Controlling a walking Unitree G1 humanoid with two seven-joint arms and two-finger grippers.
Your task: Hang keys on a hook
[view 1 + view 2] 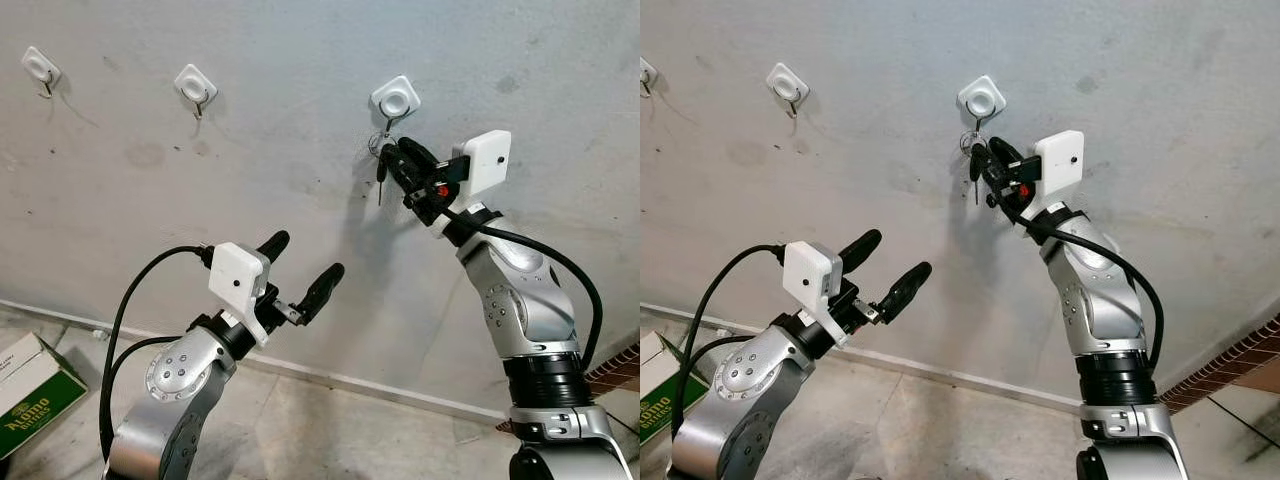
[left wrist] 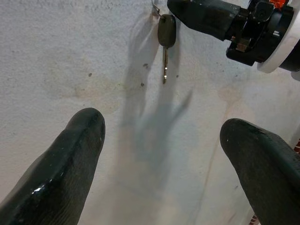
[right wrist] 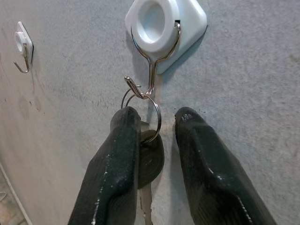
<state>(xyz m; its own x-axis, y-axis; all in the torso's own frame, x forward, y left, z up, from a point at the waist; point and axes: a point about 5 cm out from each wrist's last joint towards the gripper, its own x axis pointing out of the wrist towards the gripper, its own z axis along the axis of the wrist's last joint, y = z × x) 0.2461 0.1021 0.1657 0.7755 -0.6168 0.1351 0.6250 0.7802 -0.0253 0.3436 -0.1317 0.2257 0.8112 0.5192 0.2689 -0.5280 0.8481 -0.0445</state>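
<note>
A white wall hook [image 3: 165, 23] with a wire prong carries a metal key ring [image 3: 150, 110], and a black-headed key [image 2: 166, 33] hangs straight down from the ring against the grey wall. My right gripper [image 1: 395, 155] is raised to the hook with its fingers [image 3: 124, 154] apart on either side of the ring. The key's head sits partly behind one finger. Lower and to the left, my left gripper [image 1: 305, 255] stands open in front of the wall with nothing between its fingers.
Two more white hooks [image 1: 195, 85] [image 1: 40, 68] sit bare on the wall to the left. A green and white box [image 1: 30, 395] lies on the floor at the lower left. Red brick paving [image 1: 615, 370] starts at the right.
</note>
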